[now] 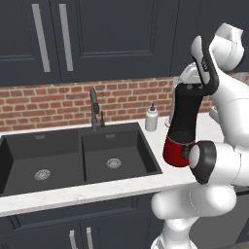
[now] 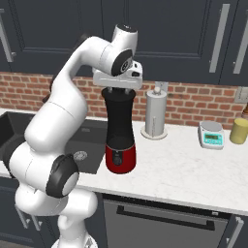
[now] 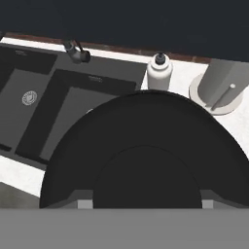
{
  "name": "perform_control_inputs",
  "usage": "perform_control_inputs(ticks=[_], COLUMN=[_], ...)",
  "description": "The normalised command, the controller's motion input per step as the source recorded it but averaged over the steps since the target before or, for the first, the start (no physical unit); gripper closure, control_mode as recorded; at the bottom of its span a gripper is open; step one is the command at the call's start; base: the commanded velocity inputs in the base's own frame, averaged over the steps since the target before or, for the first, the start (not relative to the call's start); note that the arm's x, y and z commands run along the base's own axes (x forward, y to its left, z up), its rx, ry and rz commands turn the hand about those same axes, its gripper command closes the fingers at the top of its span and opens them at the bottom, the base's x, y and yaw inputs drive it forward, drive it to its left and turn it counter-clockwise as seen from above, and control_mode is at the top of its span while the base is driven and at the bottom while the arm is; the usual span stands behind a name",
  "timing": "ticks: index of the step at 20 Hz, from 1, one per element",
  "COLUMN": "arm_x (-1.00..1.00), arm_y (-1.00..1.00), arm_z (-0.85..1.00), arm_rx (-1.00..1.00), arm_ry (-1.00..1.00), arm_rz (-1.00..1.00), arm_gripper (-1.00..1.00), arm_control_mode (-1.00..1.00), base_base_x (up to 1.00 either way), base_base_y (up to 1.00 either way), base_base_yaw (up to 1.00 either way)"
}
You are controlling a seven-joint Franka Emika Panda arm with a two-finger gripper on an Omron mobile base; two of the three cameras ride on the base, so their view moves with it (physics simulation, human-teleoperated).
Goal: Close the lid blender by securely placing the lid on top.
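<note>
Counter run, items listed left to right.

1. Double sink [image 1: 73, 158], dark, sunk into the left part of the white counter [image 2: 193, 169]; black faucet [image 1: 95, 109] at its back edge against the brick.

2. Soap bottle [image 1: 151, 118], small, white, black pump; at the counter's back edge, just right of the sink. Not part of the task.

3. Blender [image 2: 120, 131]: tall black jar on a glossy red base, upright near the counter's front edge, just beside the sink's right rim. Judged top-heavy and rigid; the slick base may slide or rock under a sideways push, so load should come straight down the jar's axis.

4. Lid [image 3: 146, 165]: round black cap seen from the hand view as a broad dark disc directly under the hand, at the jar's mouth. Whether it is fully seated or just above the rim cannot be told. Judged light, stiff, smooth plastic; the small top knob is the natural hold, and a pinch there leaves the rim free to settle.

5. Gripper [image 2: 117, 89]: directly over the jar top, pointing down. Jaws spread wide, fingertips at either side of the lid; the contact itself is hidden.

6. Paper-towel holder [image 2: 155, 116], upright near the back edge, right of the blender, apart from it.

7. Kitchen scale [image 2: 211, 135] and yellow container [image 2: 239, 131], far right, near the back edge.
</note>
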Motion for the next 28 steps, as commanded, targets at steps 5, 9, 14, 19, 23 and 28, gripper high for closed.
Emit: perform_control_inputs(ticks=[5,9,14,19,23,28], arm_x=[0.15,0.09,0.01,0.00,0.00,0.01], arm_y=[0.34,0.13,0.03,-0.12,-0.19,-0.03], arm_z=[-0.13,-0.03,-0.01,0.04,0.19,0.07], arm_rx=[0.00,0.00,0.00,0.00,0.00,0.00], arm_ry=[-0.06,-0.10,-0.10,-0.15,-0.14,-0.02], arm_rz=[0.13,0.12,0.09,0.01,0.00,0.00], arm_gripper=[-1.00,-1.00,-1.00,-1.00,-1.00,-1.00], arm_control_mode=[-1.00,-1.00,-1.00,-1.00,-1.00,-1.00], base_base_x=[0.00,0.00,0.00,0.00,0.00,0.00], base_base_y=[0.00,0.00,0.00,0.00,0.00,0.00], base_base_yaw=[0.00,0.00,0.00,0.00,0.00,0.00])
